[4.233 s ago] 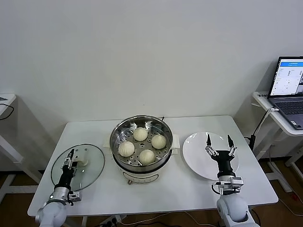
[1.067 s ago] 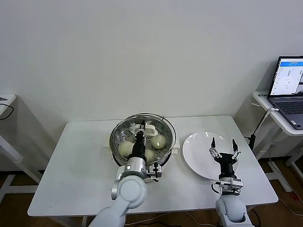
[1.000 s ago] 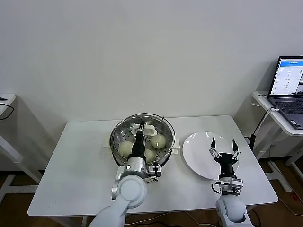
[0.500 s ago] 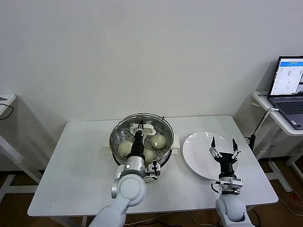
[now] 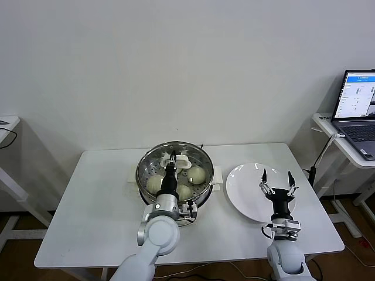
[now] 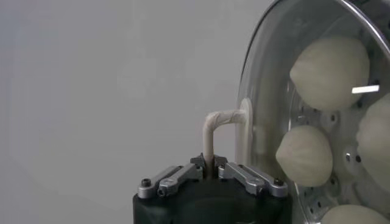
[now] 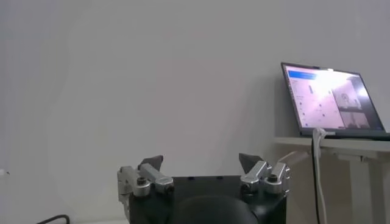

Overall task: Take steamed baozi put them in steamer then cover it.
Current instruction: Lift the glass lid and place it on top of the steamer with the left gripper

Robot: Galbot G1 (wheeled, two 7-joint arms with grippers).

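The steamer [image 5: 149,202] stands mid-table on its cream base. Over its mouth lies the glass cover [image 5: 202,157], and I cannot tell whether it rests on the rim. My left gripper [image 5: 171,157] is above the pot, shut on the cover's cream bar handle [image 5: 180,160]. Four baozi [image 5: 154,183] [image 5: 197,174] [image 5: 184,192] show through the glass. In the left wrist view the handle [image 6: 220,125] is pinched between the jaws of the left gripper [image 6: 209,163], with the cover's rim [image 6: 251,85] and baozi [image 6: 329,70] behind it. My right gripper [image 5: 275,179] hovers open over the white plate [image 5: 243,187], holding nothing.
A laptop [image 5: 356,111] sits on a side stand at the right, with a cable [image 5: 321,158] hanging near the table's right edge. Another small stand [image 5: 6,126] is at the far left. The right wrist view shows the right gripper [image 7: 201,162] and the laptop [image 7: 332,100].
The left gripper has carried the cover from the table's left onto the steamer. Over the last second it shifted slightly left, centring over the pot. The right arm stays still.
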